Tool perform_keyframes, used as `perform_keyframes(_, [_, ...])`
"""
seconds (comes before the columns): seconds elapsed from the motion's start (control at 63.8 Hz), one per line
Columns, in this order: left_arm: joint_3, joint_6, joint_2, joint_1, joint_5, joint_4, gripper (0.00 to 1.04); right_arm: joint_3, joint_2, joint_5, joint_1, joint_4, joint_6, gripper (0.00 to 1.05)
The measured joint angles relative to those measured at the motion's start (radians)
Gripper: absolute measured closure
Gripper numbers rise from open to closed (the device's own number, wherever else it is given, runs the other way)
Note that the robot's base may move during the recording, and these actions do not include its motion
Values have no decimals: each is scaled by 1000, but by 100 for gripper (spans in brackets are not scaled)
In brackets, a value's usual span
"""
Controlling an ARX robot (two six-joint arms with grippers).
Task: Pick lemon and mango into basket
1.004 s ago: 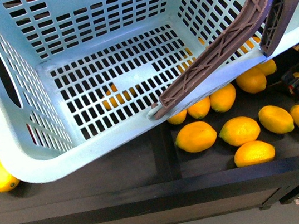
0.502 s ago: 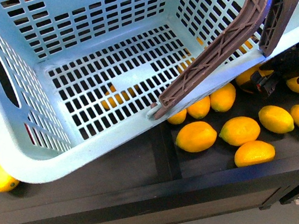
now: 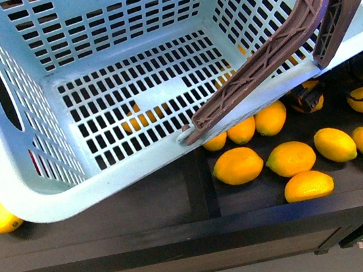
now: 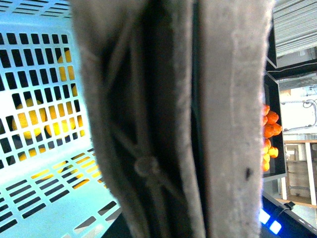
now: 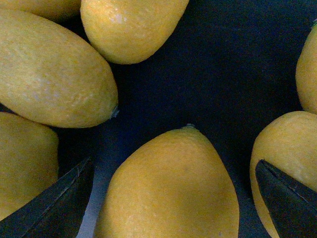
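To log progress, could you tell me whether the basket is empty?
The basket is empty: its floor is bare, and the yellow fruit shows through the slots from underneath.

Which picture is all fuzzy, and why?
Left wrist view: the brown basket handle is so close to the camera that it blurs and covers the middle of the frame. Right wrist view: the middle lemon looks sharp, with its bumpy skin showing. Front view: clear, evenly lit.

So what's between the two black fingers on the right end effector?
A lemon sits between the right end effector's open fingers, shown in the right wrist view.
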Motion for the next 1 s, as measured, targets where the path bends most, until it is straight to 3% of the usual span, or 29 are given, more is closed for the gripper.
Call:
perform_keyframes(0.173, [0, 0, 0, 0, 0, 0, 90, 59, 41, 28, 9, -33, 40, 10])
perform_keyframes(0.345, [0, 0, 0, 0, 0, 0, 90, 61, 47, 42, 6, -14, 77, 36])
perform_keyframes(0.423, [0, 0, 0, 0, 0, 0, 90, 52, 46, 41, 0, 8, 104, 42])
perform_keyframes(0.659, [0, 0, 0, 0, -1, 0, 90, -101, -71, -3, -77, 135, 246, 43])
perform_keyframes(1.004, [0, 0, 0, 0, 0, 0, 90, -462, -534, -134, -212, 409, 407, 43])
